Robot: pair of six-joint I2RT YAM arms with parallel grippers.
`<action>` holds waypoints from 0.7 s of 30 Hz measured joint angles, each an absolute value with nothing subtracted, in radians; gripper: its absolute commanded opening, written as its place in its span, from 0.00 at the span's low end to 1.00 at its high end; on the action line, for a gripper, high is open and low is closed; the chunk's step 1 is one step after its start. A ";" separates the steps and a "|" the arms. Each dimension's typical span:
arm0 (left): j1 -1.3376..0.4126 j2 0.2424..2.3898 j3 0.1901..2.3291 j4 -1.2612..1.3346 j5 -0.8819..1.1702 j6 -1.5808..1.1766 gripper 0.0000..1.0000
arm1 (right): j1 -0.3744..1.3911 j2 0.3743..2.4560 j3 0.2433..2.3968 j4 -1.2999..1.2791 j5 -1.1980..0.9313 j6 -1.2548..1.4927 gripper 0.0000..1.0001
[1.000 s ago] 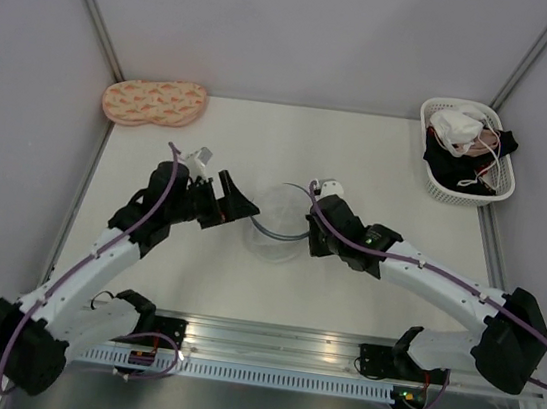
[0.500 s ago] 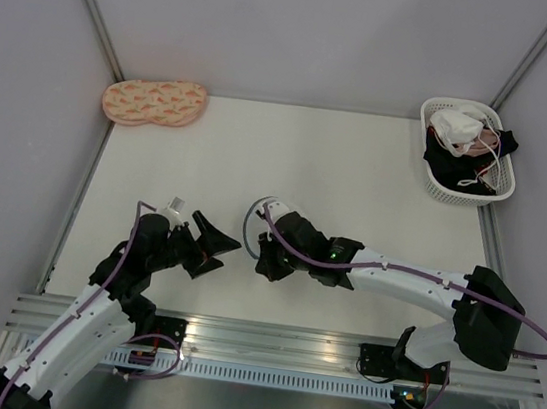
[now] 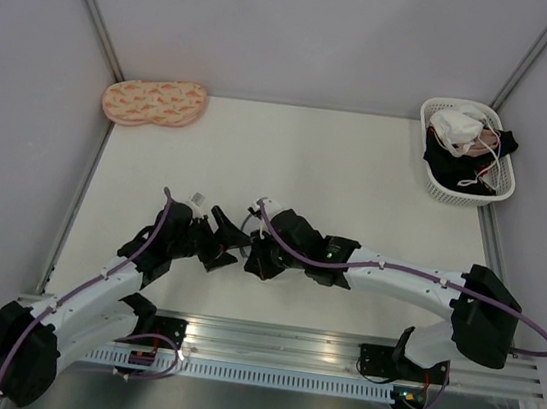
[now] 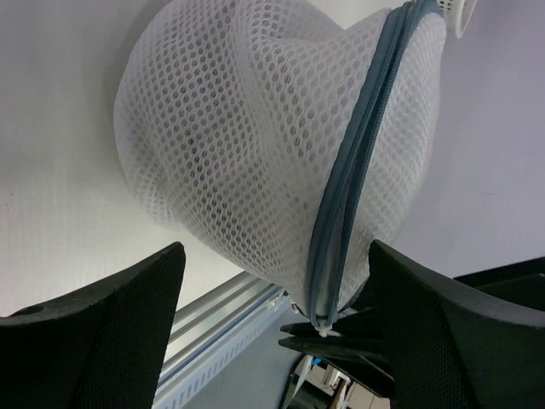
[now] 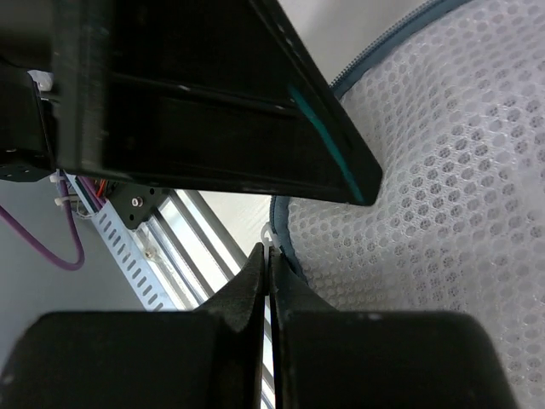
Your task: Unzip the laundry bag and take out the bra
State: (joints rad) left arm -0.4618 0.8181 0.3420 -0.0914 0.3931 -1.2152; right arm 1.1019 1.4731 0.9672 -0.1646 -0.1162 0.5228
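Now, laundry bag (image 4: pixel 238 145): a white mesh dome near the front edge of the table (image 3: pixel 358 175), between the two wrists. From above it is mostly hidden under the right arm.
Zip band (image 4: pixel 349 187): blue-grey. In the left wrist view it runs down the right side of the dome from top to bottom.
Left gripper (image 4: pixel 275 247): jaws spread wide, one black finger at each side of the pouch's lower edge. The mesh lies between them, ahead of the tips, and neither finger is seen touching it.
Right gripper (image 5: pixel 269 252): fingers pressed together, tips pinched on the pouch at the lower end of the zip band. A small white tab (image 5: pixel 271 230) sits right at the tips.
Bag against the right jaws: the mesh bulges to the right of and above the closed tips, with the blue-grey rim curving just beside them.
Contents: only a faint grey shade shows through the mesh, and what it is cannot be told.
Resting or lifted: cannot tell.
Basket (image 3: pixel 425 114): white lattice, at the far right corner, holding white and dark garments, well apart from both arms.
Peach pad (image 3: pixel 154 103): at the far left edge, by the wall.
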 measured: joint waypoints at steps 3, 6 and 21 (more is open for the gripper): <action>-0.484 0.885 0.345 -0.035 0.393 -1.185 0.70 | 1.102 1.473 0.967 -0.165 -0.117 0.523 0.00; -0.499 0.913 0.345 0.028 0.396 -1.170 0.41 | 1.102 1.473 0.967 -0.166 -0.117 0.523 0.00; -0.513 0.881 0.344 0.076 0.369 -1.127 0.02 | 1.102 1.472 0.981 -0.236 -0.129 0.485 0.01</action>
